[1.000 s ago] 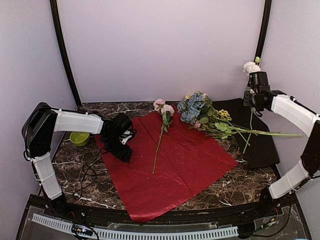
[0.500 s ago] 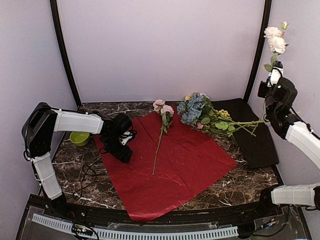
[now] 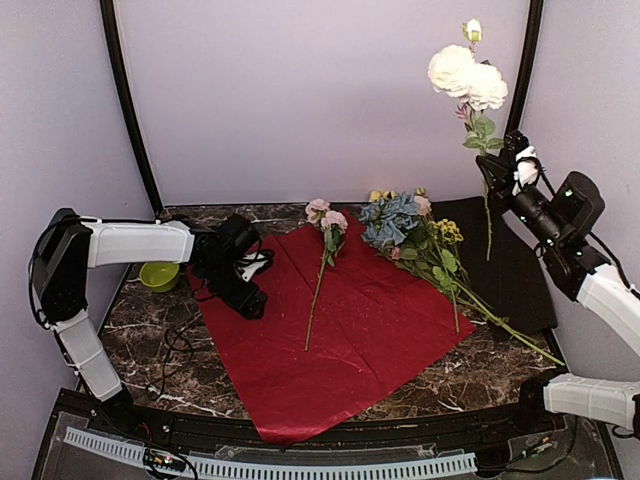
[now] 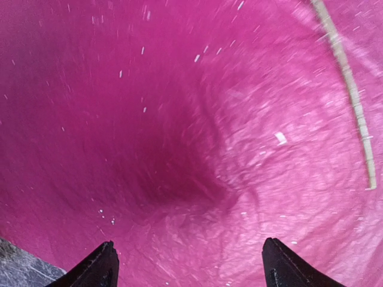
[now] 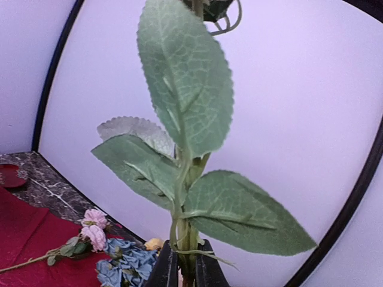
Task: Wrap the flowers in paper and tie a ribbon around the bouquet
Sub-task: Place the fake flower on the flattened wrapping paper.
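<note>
The red paper (image 3: 340,320) lies spread flat on the marble table. A pink rose stem (image 3: 325,215) rests on it, and the blue cluster (image 3: 390,218) lies at its far right corner. My right gripper (image 3: 492,172) is high at the right, shut on the stem of the white roses (image 3: 465,75), which stand upright. In the right wrist view the fingers (image 5: 182,263) pinch that leafy stem (image 5: 185,72). My left gripper (image 3: 240,292) hovers low over the paper's left edge, open, with only paper (image 4: 191,119) between its tips (image 4: 188,263). The ribbon (image 3: 175,348), a thin dark looped strand, lies left of the paper.
A green bowl (image 3: 158,275) sits at the far left. A flat black sheet (image 3: 515,270) covers the right of the table, with yellow-blossomed stems (image 3: 447,232) and long green stalks (image 3: 500,320) running across its edge. Purple walls close in on three sides.
My right arm has swung up and inward, raising the white roses upright high above the table. The green stalks by the blue cluster shifted. The left gripper barely moved.
</note>
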